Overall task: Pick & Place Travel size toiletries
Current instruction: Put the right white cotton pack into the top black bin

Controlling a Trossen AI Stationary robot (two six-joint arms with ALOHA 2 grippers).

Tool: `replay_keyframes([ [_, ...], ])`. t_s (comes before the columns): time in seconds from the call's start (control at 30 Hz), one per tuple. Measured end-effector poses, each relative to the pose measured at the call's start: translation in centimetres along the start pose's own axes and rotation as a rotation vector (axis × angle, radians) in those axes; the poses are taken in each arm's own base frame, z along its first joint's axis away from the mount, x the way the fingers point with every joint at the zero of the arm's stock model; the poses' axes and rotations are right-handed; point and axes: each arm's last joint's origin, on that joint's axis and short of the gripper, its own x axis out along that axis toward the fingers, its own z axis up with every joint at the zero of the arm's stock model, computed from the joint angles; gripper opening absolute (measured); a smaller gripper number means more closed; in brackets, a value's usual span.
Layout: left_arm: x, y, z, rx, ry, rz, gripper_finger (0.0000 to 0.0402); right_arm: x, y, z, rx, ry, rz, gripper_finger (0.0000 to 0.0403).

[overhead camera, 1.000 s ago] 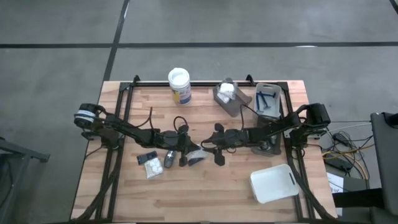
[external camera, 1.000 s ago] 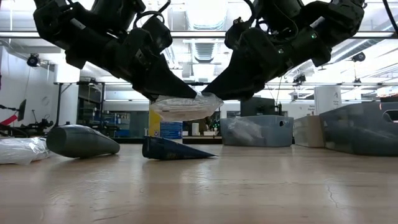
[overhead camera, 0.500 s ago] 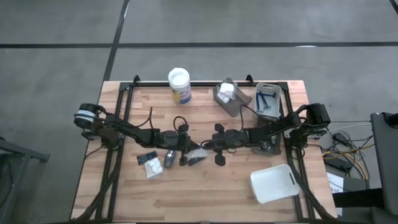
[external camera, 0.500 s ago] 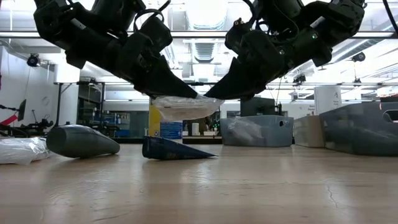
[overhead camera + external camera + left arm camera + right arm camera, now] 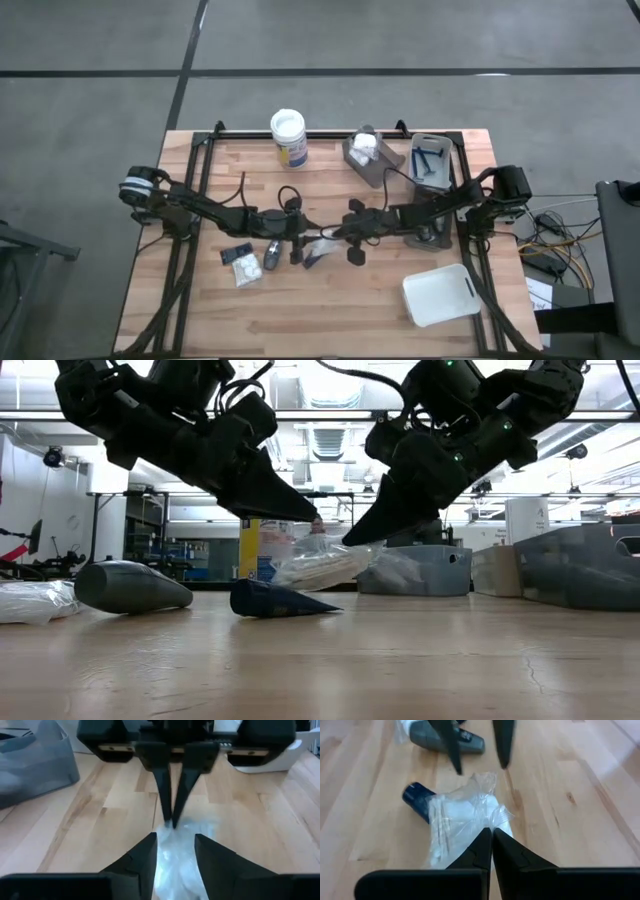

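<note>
Right wrist view shows the right gripper (image 5: pixel 491 834) clenched on one edge of a clear packet (image 5: pixel 465 820), which hangs just above the table (image 5: pixel 330 300). Facing it, the left gripper (image 5: pixel 175 842) stands released. Light, limp and crinkly, the packet seems best pinched at its edge.

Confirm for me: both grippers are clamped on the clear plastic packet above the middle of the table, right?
Not quite. Only the right gripper is shut on the clear plastic packet; the left gripper has let go, its fingers apart in the left wrist view.
</note>
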Motion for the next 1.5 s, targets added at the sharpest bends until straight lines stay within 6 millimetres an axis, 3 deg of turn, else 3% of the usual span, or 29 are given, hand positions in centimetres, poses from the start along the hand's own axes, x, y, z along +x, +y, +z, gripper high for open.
replay_keyframes([
  [0.13,0.0,0.0,-0.3,0.003,0.028,0.002,0.0146,-0.8,-0.6,0.4,0.009,0.022,-0.019,0.0008],
  [0.33,0.0,0.1,-0.7,0.004,0.071,0.004,0.0145,-3.7,-1.4,1.9,-0.003,0.007,-0.051,0.0008],
  [0.53,0.0,0.1,-0.8,-0.01,0.078,0.005,0.0145,-6.5,-3.0,2.5,0.022,-0.036,-0.194,0.0008],
  [0.77,-0.1,0.1,-1.0,-0.009,0.088,0.006,0.0145,-9.2,-5.5,1.8,0.09,-0.094,-0.341,0.0008],
  [0.97,-0.1,0.1,-1.0,-0.007,0.087,0.006,0.0145,-11.2,-8.3,0.8,0.248,-0.168,-0.56,0.0008],
  [1.13,-0.1,0.1,-1.0,-0.006,0.087,0.006,0.0145,-12.1,-10.2,-0.4,0.368,-0.205,-0.743,0.0008],
  [1.5,-0.1,0.1,-1.0,-0.004,0.088,0.006,0.0145,-11.8,-12.8,-1.9,0.435,-0.149,-0.85,0.0008],
])
